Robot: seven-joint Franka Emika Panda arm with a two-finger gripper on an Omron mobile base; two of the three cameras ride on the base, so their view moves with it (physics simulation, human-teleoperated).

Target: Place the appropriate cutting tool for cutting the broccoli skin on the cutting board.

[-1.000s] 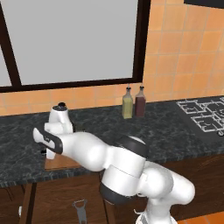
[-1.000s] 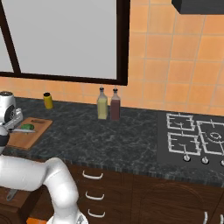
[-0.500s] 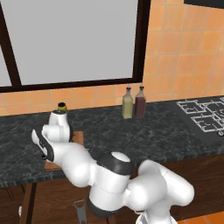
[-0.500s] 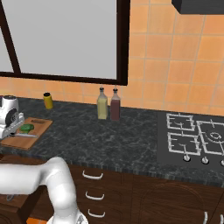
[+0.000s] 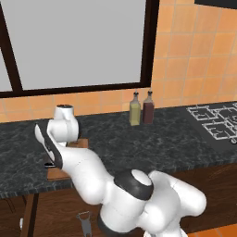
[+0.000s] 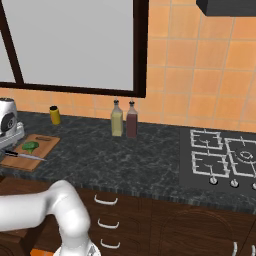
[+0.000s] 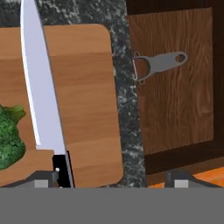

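The dark speckled stone bench [image 6: 115, 160] runs wide under the window, with bare surface between the rectangular light brown wooden cutting board [image 6: 42, 147] at its left end and the black gas hob [image 6: 222, 157] at its right. The board lies close to the bench's front edge [image 7: 127, 109], and on it rest the long slim knife with a silver blade and black handle [image 7: 41, 94] and, just beside the blade, the small bright green broccoli floret [image 7: 9, 135]. In the right base view the knife [image 6: 24, 156] lies along the board's near side, the floret [image 6: 31, 146] behind it. The claw [image 7: 109, 177] hangs over the board's corner, its tips spread wide and pinching nothing; the knife handle lies by one tip. Against the wall stand two glass bottles [image 6: 124, 119] and a small yellow jar [image 6: 55, 115]. Below the bench edge a short grey Y-shaped peeler [image 7: 159, 63] lies on a lower wooden surface [image 7: 183, 100].
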